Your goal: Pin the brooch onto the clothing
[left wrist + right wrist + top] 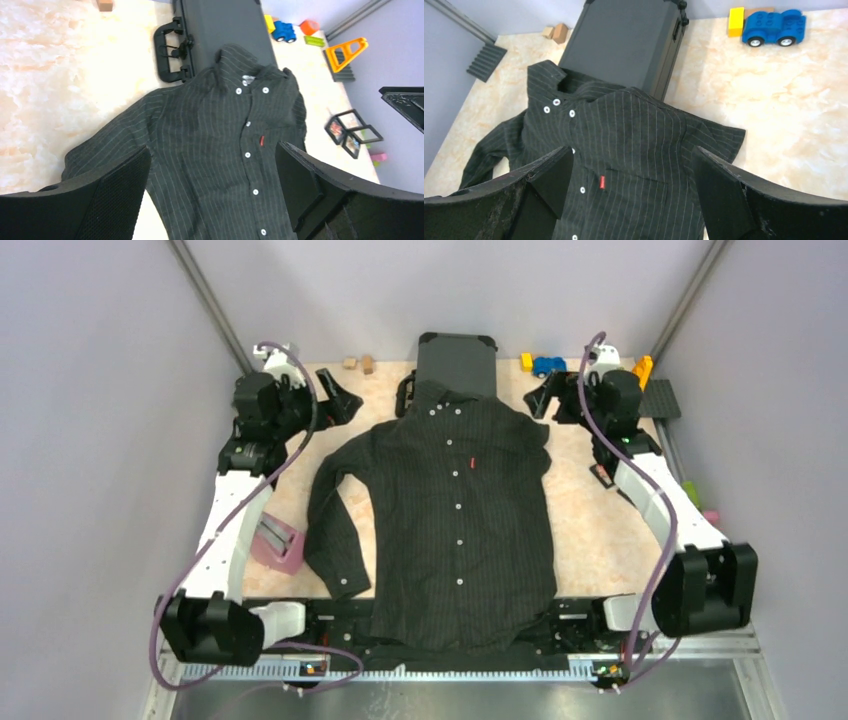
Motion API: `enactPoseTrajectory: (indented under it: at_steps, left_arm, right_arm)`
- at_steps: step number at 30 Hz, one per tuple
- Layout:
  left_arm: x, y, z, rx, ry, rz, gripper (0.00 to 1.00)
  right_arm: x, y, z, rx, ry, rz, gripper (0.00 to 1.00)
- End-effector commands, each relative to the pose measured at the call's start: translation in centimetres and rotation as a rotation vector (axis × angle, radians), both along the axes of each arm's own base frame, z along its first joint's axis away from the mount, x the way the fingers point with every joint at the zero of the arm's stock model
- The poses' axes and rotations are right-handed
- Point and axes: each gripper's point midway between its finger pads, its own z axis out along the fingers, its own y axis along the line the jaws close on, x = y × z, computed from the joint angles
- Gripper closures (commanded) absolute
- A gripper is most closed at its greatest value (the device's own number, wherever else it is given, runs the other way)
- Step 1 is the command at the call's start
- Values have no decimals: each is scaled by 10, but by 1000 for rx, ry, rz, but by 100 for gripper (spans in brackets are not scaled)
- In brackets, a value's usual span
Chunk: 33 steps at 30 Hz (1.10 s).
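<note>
marbled tabletop [590,525] carrying the clothing [455,510], a black pinstriped shirt lying flat at the centre, front up and buttoned. its long axis runs near to far. the collar is at the far end, overlapping the near end of a dark grey suitcase [457,358], and the hem hangs over the near edge between the arm bases. only the top view shows this full length, along with the sleeve on the left-arm side bending out and back toward the near edge. left tool [212,150] and right tool [631,150] are raised off the far corners of the shirt, one on each side of the collar. both have their jaws spread wide with nothing held, and the shirt front shows through each gap. the left wrist view shows plainly the suitcase handle [172,50] beside the collar and a set of black frames [352,131]. the right wrist view gives the blue toy car [774,22] and yellow block [736,15] most clearly. a pink object [278,543] lies just beside the sleeve. a red tag [602,183] sits on the chest near the button line.
</note>
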Motion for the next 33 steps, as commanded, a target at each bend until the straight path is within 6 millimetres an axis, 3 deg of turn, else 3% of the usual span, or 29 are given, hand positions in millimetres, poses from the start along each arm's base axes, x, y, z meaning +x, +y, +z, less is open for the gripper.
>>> enactPoseTrajectory:
  at_steps: [1, 4, 7, 12, 17, 21, 30, 33]
  left_arm:
    - [-33, -9, 7, -34, 40, -59, 2]
    - [-55, -4, 3, 39, 66, -86, 2]
    - [-66, 16, -2, 131, 46, -4, 2]
    - [-60, 37, -19, 204, -25, 96, 2]
    - [-58, 40, -43, 216, 33, 105, 2]
    - [-57, 37, -53, 212, 58, 90, 2]
    - [-62, 41, -53, 240, 51, 105, 2]
    - [-63, 42, -53, 243, 51, 108, 2]
  right_arm:
    - [-37, -16, 9, -13, 36, -73, 10]
    - [-57, -42, -1, -61, 96, -202, 10]
    - [-72, -70, -27, -139, 184, -338, 14]
    - [-83, -105, -84, -154, 378, -483, 24]
    - [-85, -140, -127, -102, 477, -589, 29]
    - [-73, -158, -142, -65, 482, -639, 31]
    - [-43, -201, -174, 21, 496, -700, 40]
    - [-33, -205, -181, 31, 495, -680, 43]
